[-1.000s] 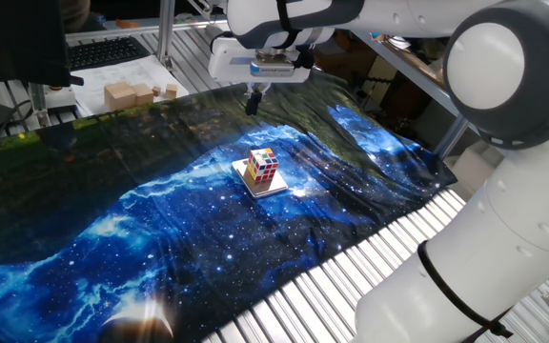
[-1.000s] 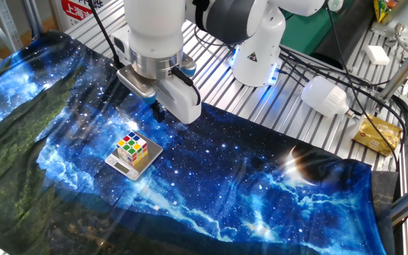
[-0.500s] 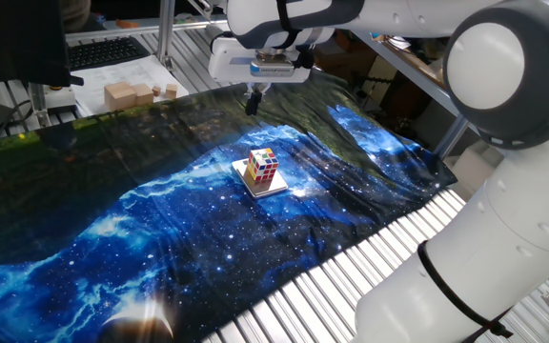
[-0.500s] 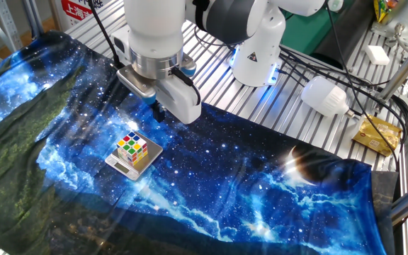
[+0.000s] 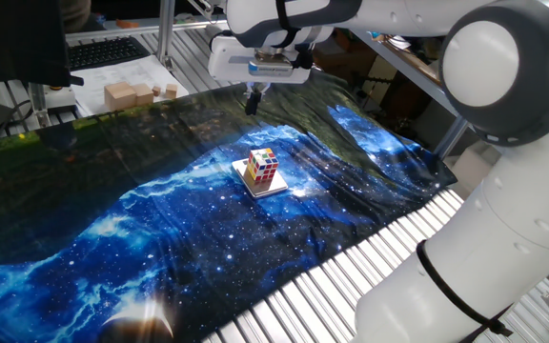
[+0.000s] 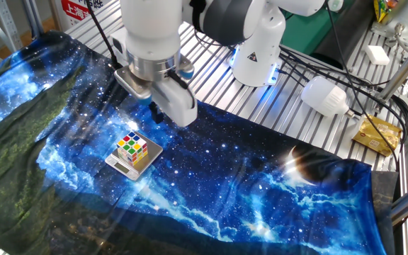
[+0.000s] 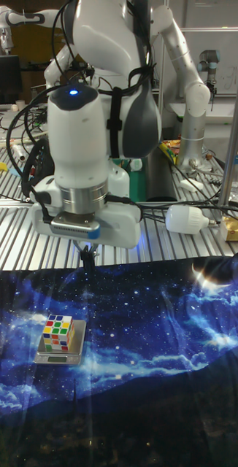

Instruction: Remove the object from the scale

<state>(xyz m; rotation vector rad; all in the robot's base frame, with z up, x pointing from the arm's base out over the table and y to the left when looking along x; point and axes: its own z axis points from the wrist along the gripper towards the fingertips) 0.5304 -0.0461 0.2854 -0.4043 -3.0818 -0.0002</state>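
Note:
The object, a multicoloured puzzle cube [image 5: 263, 165] [image 6: 132, 147] [image 7: 58, 333], stands upright on the scale [image 5: 276, 188] [image 6: 118, 164] [image 7: 59, 358], a thin white-silver plate lying on the star-print cloth. My gripper [image 5: 253, 103] [image 6: 156, 112] [image 7: 87, 257] hangs above the cloth, beyond the cube toward the arm's base and clear of it. Its dark fingers are pressed together with nothing between them.
The blue galaxy cloth [image 5: 160, 229] covers most of the slatted table. Tan wooden blocks [image 5: 127, 93] sit on paper sheets [image 5: 112, 74] at the far corner. A white bulb-shaped thing [image 6: 324, 95], a yellow packet [image 6: 374, 134] and cables lie past the cloth.
The hand has barely moved above the cloth. The cube and scale have not moved.

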